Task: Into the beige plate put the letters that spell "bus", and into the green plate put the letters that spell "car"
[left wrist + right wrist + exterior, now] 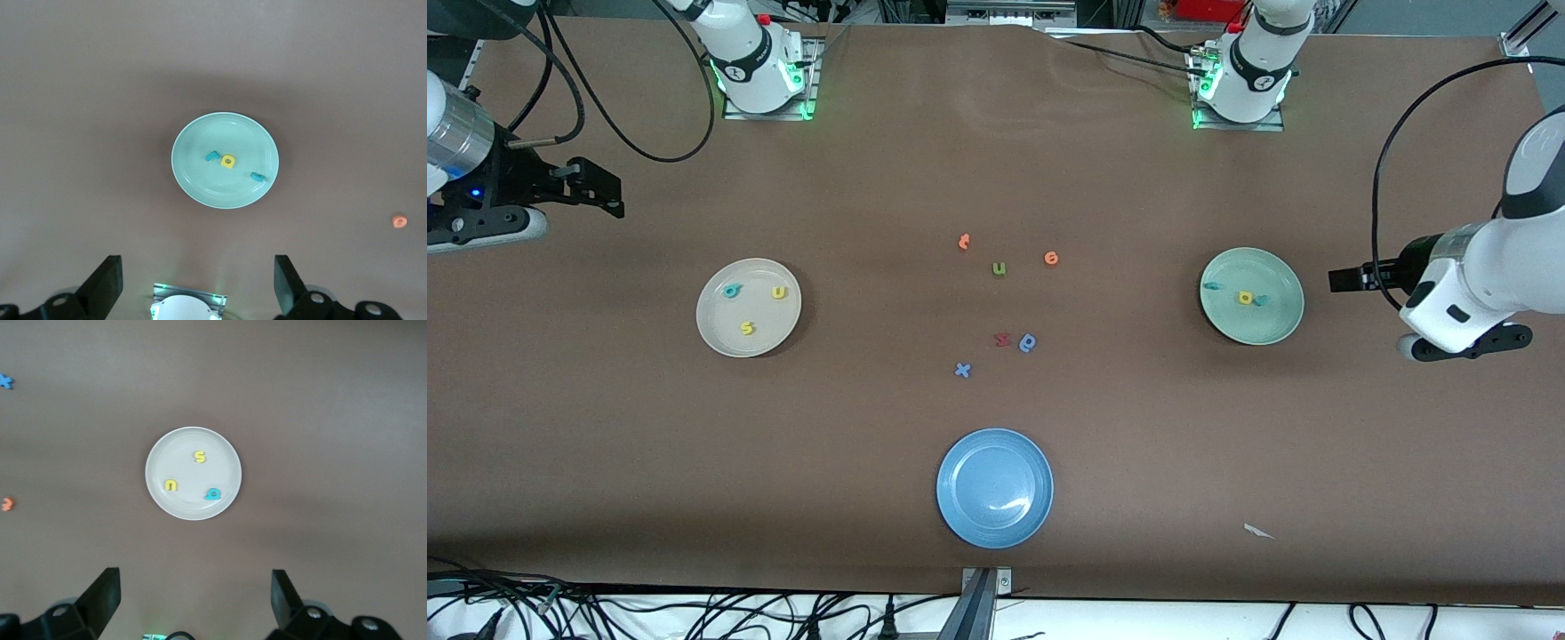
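1. Brown worktop, front view: the beige plate, toward the right arm's end, is carrying the teal "b", yellow "u" and yellow "s"; the green plate, toward the left arm's end, is holding three letters. The left tool is moving and the right tool waiting over the worktop's ends.

2. Left wrist view: the left tool is open and empty. The yellow "a" is lying flat between the teal "c" and "r"; facings unclear.

3. Right wrist view: the right tool is gaping empty. Main risk, I judge: a low sweep nudging a plate.
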You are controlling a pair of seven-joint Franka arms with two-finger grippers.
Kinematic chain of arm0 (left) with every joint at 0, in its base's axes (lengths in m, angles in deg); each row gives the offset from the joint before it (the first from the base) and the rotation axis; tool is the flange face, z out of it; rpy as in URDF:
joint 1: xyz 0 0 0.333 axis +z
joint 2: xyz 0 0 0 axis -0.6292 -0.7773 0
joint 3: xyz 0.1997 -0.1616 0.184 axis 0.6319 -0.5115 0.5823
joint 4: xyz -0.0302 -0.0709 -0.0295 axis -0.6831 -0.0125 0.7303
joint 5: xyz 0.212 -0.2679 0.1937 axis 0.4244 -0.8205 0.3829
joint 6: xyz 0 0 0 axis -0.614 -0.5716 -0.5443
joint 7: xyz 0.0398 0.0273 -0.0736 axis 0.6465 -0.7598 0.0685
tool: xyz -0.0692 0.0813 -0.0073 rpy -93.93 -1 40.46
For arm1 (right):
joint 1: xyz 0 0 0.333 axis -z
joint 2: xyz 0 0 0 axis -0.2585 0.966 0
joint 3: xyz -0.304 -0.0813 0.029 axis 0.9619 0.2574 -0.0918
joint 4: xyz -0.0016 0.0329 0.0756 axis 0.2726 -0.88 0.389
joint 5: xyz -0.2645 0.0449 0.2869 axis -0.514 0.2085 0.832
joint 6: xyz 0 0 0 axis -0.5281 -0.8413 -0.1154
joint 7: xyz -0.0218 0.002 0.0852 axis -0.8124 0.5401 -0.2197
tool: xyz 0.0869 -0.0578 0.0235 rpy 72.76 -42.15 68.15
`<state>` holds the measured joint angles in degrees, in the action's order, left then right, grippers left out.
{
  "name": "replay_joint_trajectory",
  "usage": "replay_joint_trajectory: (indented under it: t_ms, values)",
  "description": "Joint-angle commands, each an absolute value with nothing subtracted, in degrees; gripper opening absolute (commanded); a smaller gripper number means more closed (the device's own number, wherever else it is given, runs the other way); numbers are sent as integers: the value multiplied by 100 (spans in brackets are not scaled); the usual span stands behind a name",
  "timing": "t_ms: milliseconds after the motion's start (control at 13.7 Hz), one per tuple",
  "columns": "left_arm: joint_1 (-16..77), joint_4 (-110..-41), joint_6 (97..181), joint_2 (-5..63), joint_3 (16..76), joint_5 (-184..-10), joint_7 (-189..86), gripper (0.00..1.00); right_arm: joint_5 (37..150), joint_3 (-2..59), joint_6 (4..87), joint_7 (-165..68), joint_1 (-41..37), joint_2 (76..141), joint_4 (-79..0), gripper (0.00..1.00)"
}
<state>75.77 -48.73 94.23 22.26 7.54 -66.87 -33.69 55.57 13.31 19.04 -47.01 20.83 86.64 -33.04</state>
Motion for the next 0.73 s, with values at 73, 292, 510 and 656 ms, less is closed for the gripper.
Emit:
replay_joint_trajectory:
  t_ms: [73, 292, 510, 656]
  values:
    - [7512, -4271, 9287, 2345, 1161, -6759, -4385, 99, 5740, 1359, 1716, -4771, 2087, 8799, -2991, 100]
    - [6969, -3786, 9252, 2371, 1732, -6803, -4590, 99, 5741, 1359, 1716, -4789, 2087, 8816, -2982, 100]
    - [6318, -3732, 9261, 2669, 2811, -7432, -4607, 98, 5741, 1359, 1708, -4771, 2087, 8816, -2982, 100]
    - [5643, -3741, 9305, 2959, 4031, -8135, -4773, 97, 5749, 1359, 1708, -4771, 2087, 8825, -2982, 100]
